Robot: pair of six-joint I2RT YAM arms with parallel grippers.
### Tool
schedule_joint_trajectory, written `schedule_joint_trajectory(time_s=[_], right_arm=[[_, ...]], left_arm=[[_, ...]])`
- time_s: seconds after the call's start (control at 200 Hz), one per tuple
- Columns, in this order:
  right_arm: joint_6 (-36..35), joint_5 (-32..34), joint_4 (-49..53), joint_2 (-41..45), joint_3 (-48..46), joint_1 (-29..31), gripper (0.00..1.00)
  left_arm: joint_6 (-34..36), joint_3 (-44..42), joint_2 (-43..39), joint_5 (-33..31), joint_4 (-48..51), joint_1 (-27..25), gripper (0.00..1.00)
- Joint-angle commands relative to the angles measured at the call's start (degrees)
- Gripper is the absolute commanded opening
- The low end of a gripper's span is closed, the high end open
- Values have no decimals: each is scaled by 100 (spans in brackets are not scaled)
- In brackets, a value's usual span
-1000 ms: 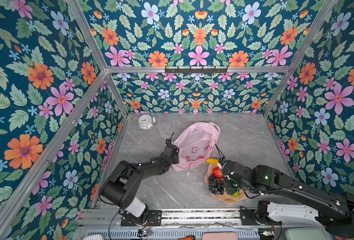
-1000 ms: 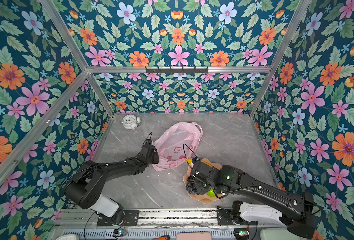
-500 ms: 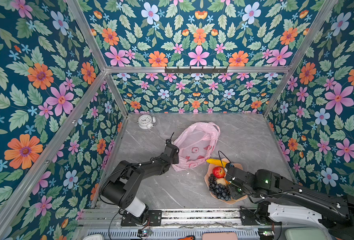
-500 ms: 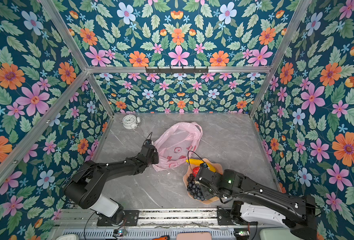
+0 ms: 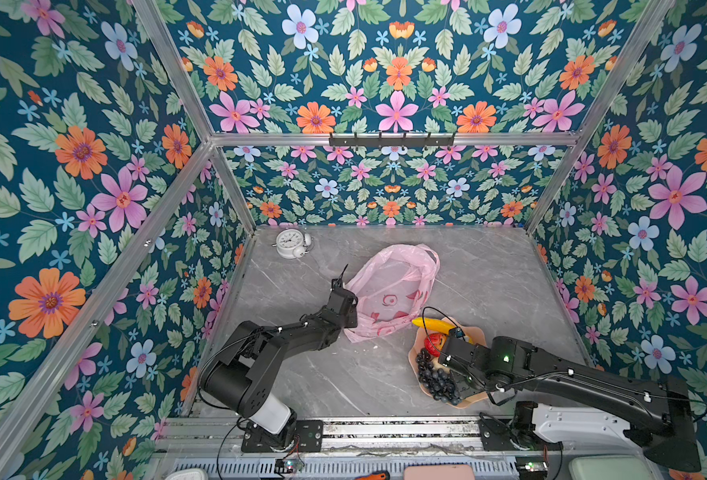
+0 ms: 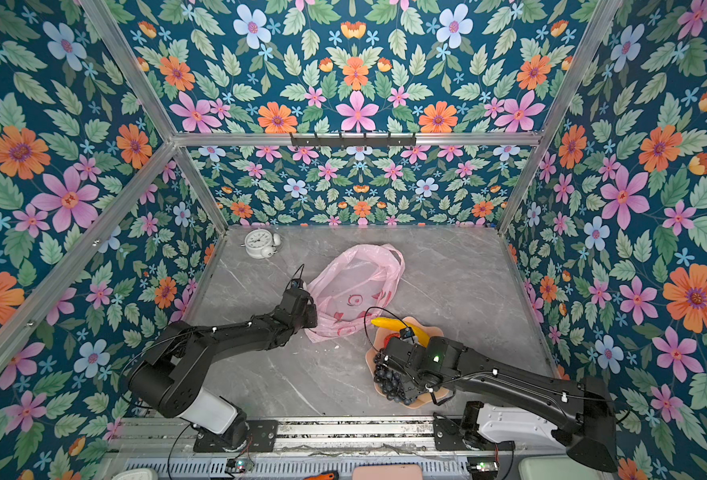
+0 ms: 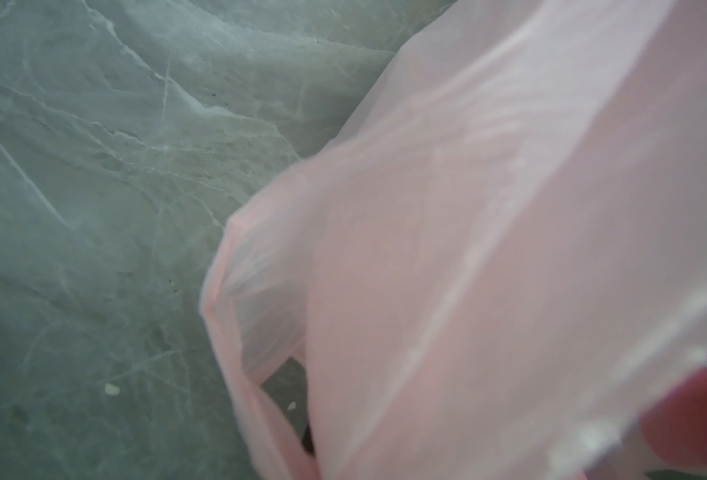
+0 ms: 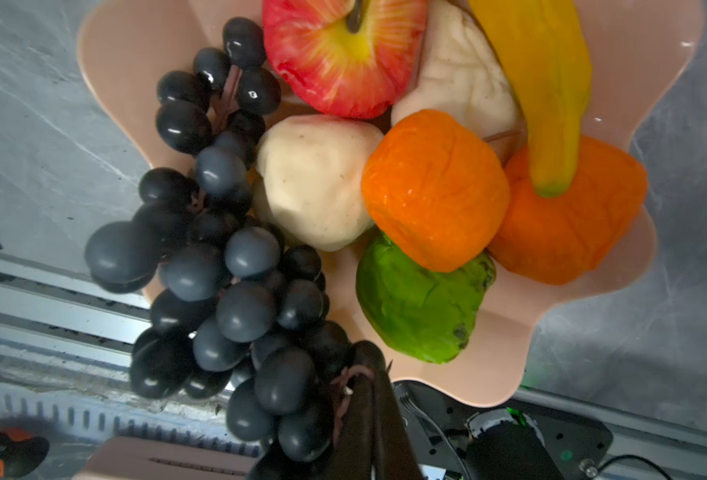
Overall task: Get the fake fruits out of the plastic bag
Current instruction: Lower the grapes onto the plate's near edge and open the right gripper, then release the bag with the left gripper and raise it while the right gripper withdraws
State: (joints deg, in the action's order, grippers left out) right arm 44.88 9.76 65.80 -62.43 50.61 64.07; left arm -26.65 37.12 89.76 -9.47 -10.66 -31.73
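**Grapes reach the bowl; bag looks empty**

Top views: the bag (image 5: 389, 286) lies slack at mid-bench, with only its red prints showing through. The left gripper (image 5: 351, 321) sits at the bag's near left edge, just as it did a second ago. Over that second the right arm (image 5: 509, 359) has drawn back from the bag toward the bench's near edge. The banana (image 5: 428, 323) and part of the apple (image 5: 435, 343) show at the far side of the bowl (image 5: 470, 402). The bowl stands by the near edge, right of centre. The grapes (image 5: 435, 380) drape over its left rim. The clock (image 5: 291, 244) stands in the far left corner.

Left wrist: pink film is lifted off the bench (image 7: 94, 166) and runs right up to the camera. The pads are hidden. The jaws are together, and I judge them clamped on the bag's edge. A red patch in the film is probably a print (too blurred to be sure).

Right wrist: the right gripper (image 8: 373, 397) has its jaws together, pinching what looks like the grape stem. Beyond it two oranges (image 8: 435, 187), the green fruit (image 8: 418, 299) and two cream pieces (image 8: 314, 183) crowd the bowl with the apple and banana.

Every fruit seems to be out. What remains is releasing the grapes. The bunch overhangs the rim, so it could slide onto the bench.
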Motion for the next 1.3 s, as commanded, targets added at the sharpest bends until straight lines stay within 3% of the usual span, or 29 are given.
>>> schedule_joint_trajectory(time_s=[0.0, 0.08, 0.225, 0.35, 0.575, 0.81, 1.115, 1.295], right_arm=[[114, 243, 170, -41, 39, 8, 0], [109, 211, 111, -3, 34, 8, 0], [100, 274, 12, 171, 54, 6, 20], [209, 485, 151, 201, 131, 1, 29], [600, 829, 273, 166, 204, -146, 36], [548, 617, 17, 658, 133, -1082, 40], [233, 560, -722, 1077, -100, -2097, 56], [148, 798, -1213, 1458, -416, -2255, 67]], left_arm=[[55, 28, 21, -4, -42, 4, 8], [56, 23, 23, 15, -42, 0, 8], [59, 39, 29, 24, -42, 0, 8], [64, 23, 13, 19, -42, -3, 8], [63, 33, 3, 24, -33, 1, 8], [76, 185, 98, 79, 95, 4, 8], [862, 2406, 1175, 133, 1454, 0, 8], [1584, 4073, 2073, 184, 2251, 56, 8]])
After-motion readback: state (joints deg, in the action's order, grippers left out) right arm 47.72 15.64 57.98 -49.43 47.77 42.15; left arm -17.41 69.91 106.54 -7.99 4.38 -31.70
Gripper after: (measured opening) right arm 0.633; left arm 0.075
